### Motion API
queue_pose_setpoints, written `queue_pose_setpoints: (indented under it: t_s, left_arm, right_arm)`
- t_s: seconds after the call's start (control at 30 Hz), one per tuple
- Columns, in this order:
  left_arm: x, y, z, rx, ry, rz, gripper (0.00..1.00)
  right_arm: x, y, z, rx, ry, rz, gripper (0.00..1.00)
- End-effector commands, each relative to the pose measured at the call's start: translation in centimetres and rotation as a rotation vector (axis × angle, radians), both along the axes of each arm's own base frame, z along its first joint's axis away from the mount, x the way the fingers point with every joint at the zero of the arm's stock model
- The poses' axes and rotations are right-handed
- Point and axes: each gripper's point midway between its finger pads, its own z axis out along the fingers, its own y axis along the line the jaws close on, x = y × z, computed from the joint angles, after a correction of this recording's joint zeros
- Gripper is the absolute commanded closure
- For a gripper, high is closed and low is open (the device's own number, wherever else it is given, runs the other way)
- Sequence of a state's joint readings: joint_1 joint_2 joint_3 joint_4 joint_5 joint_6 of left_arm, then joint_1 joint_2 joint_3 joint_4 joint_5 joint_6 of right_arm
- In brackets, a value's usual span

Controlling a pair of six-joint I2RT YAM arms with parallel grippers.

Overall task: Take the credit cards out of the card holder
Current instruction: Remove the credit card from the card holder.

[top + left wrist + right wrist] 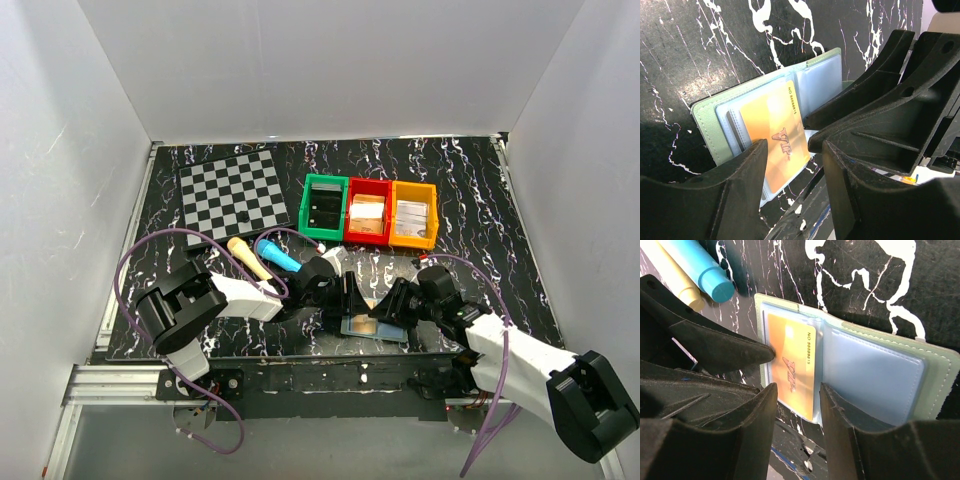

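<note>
Holder [376, 327] lies open at the table's [480, 200] 6 o'clock edge. Gold card [775, 135] sits in its 9 o'clock panel. Your left gripper [790, 150] and right gripper [798, 390] both have jaws apart, low over that card.

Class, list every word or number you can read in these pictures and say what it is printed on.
"VIP": on the orange card in the card holder.
"NO 8888815": along that card's edge; digits somewhat blurred.
Contents of the orange bin: too small to read.
</note>
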State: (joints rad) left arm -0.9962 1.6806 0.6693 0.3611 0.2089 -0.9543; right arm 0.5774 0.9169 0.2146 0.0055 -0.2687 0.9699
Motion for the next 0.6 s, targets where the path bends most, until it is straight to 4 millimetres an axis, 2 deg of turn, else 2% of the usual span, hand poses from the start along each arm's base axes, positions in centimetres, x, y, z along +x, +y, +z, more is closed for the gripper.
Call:
queue_pose_setpoints:
  t_s: [0.0, 0.2, 0.57]
  left_arm:
    - [-0.39, 1.86, -2.36, 0.094, 0.029, 0.022, 0.52]
    - [-0.35, 1.75, -2.51, 0.099, 0.032, 0.016, 0.52]
    - [-0.32, 1.61, -2.58, 0.099, 0.034, 0.013, 0.57]
  right_arm:
    - [0.31, 0.44, 0.50, 0.022, -0.018, 0.015, 0.53]
    - [0.27, 1.37, 1.07, 0.073, -0.024, 0.049, 0.57]
    - [0.40, 1.43, 1.35, 0.098, -0.049, 0.039, 0.67]
